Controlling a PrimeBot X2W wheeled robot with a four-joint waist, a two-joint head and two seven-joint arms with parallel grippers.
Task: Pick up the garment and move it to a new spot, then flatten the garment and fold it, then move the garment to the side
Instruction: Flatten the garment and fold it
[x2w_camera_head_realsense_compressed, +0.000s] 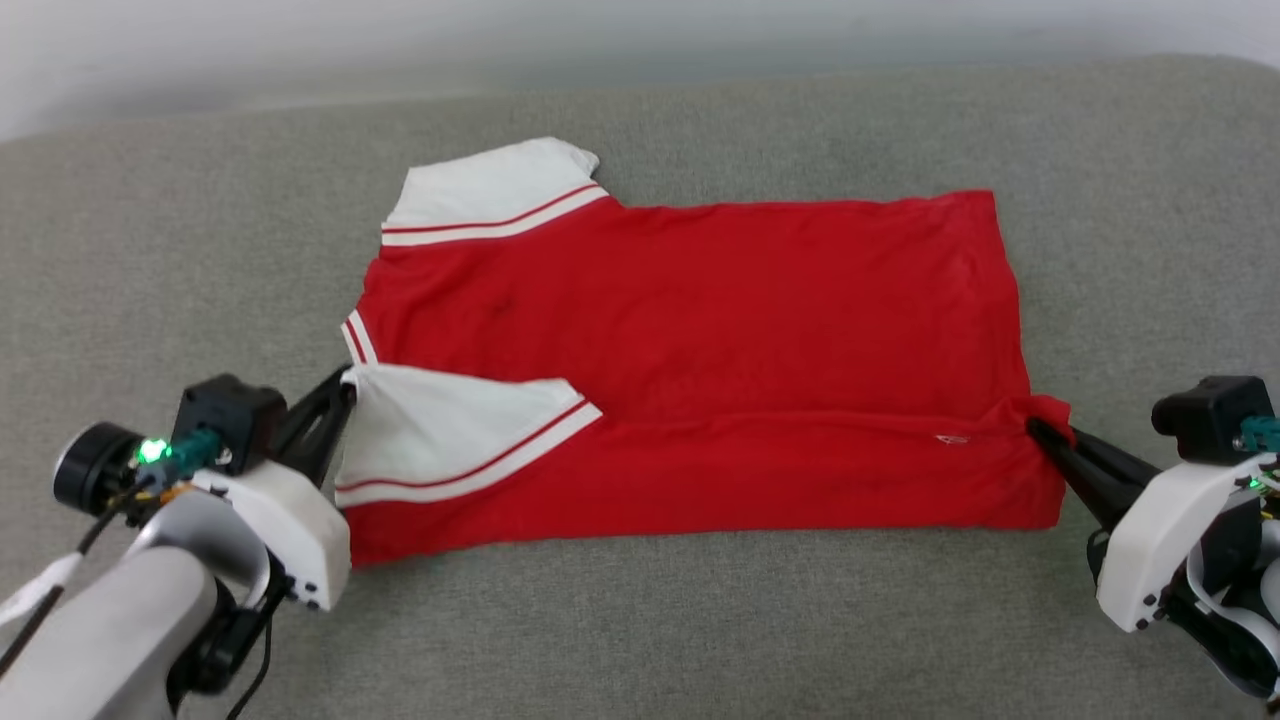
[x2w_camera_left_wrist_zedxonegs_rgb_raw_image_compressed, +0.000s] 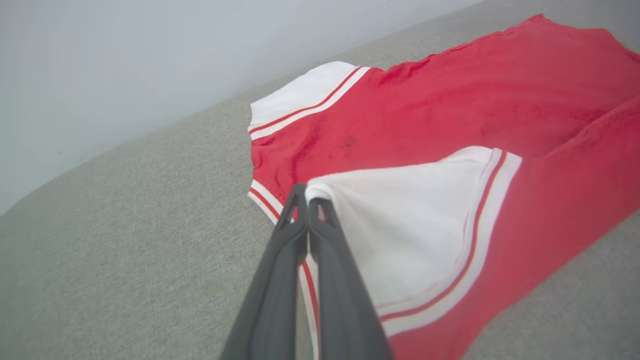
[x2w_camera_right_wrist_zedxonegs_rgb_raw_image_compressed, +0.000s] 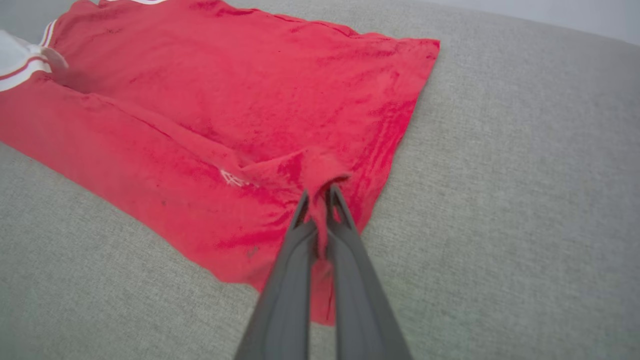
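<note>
– Left gripper (x2w_camera_head_realsense_compressed: 345, 383), low at the near left: what has it got?
– Its dark fingers are pressed together on the garment (x2w_camera_head_realsense_compressed: 700, 320), at the shoulder edge of the near white sleeve (x2w_camera_head_realsense_compressed: 450, 430), which lies folded in over the red body.
– And the right gripper (x2w_camera_head_realsense_compressed: 1036, 427)?
– Clamped on a bunched bit of red cloth at the hem end, close to the near right corner, where the near edge is folded over.
– Where does the garment lie?
– Spread between the two grippers on a grey fabric surface (x2w_camera_head_realsense_compressed: 700, 620), collar end left, hem right. Plain red side up. The far sleeve (x2w_camera_head_realsense_compressed: 500, 190) lies flat, white with red-and-white striped trim.
</note>
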